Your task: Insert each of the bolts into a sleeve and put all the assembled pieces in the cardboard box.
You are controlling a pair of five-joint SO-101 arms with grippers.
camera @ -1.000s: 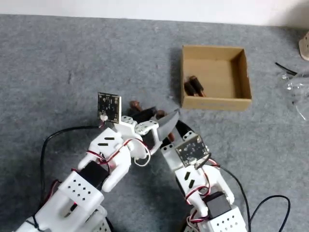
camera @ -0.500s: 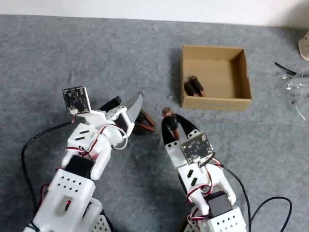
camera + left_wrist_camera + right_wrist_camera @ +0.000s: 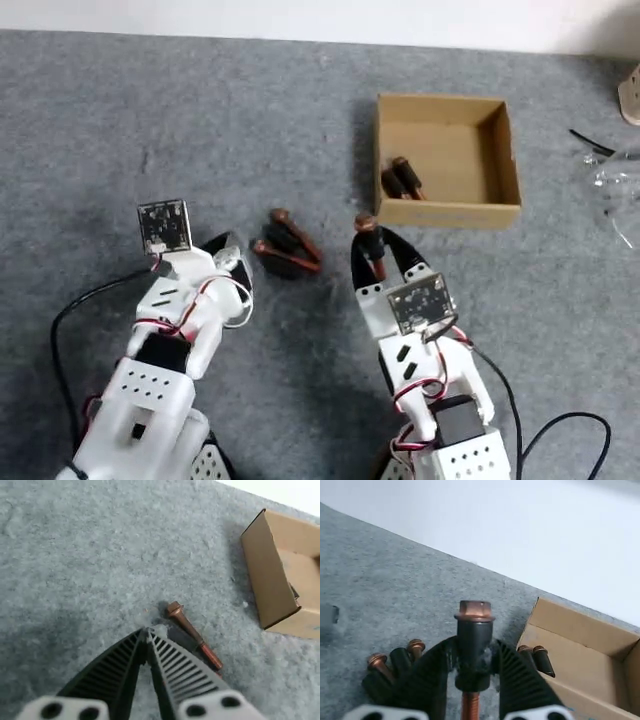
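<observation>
While your right gripper (image 3: 378, 250) is clamping the sleeved bolt (image 3: 367, 238) upright, the cardboard box (image 3: 447, 215) is sitting just beyond, rightward.

One sleeved bolt (image 3: 474, 635) stands upright; two lie in cardboard box (image 3: 447, 213).

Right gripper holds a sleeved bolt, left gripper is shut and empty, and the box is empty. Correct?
No: the box is not empty. The high view shows two assembled pieces lying in it. The right gripper does hold a sleeved bolt, and the left gripper is shut and empty.
</observation>
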